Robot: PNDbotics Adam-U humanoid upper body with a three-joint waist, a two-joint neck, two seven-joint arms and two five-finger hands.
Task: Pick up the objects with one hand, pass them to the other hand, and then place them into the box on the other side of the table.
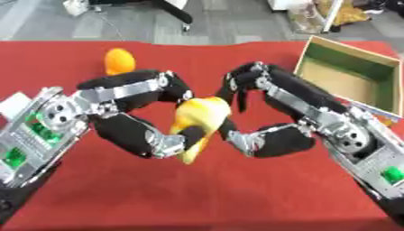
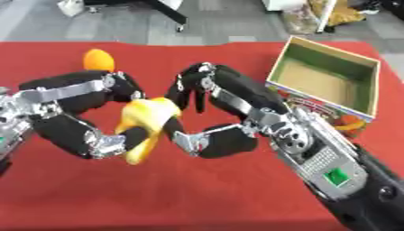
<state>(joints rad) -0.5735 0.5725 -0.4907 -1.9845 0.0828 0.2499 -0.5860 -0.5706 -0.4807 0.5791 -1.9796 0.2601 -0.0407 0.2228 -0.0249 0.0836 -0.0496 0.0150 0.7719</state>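
A yellow banana-like fruit hangs above the middle of the red table. My left hand comes in from the left and is shut on it, fingers over its top and thumb across its front above its lower end. My right hand faces it from the right, fingers arched beside the fruit's top and thumb close to its lower part; I cannot tell if they touch it. An orange fruit lies on the table at the back left. The open cardboard box stands at the back right.
A white object shows at the left edge of the table. Beyond the table's far edge is grey floor with chair legs and bagged goods. The box has a printed front wall and a bare brown floor.
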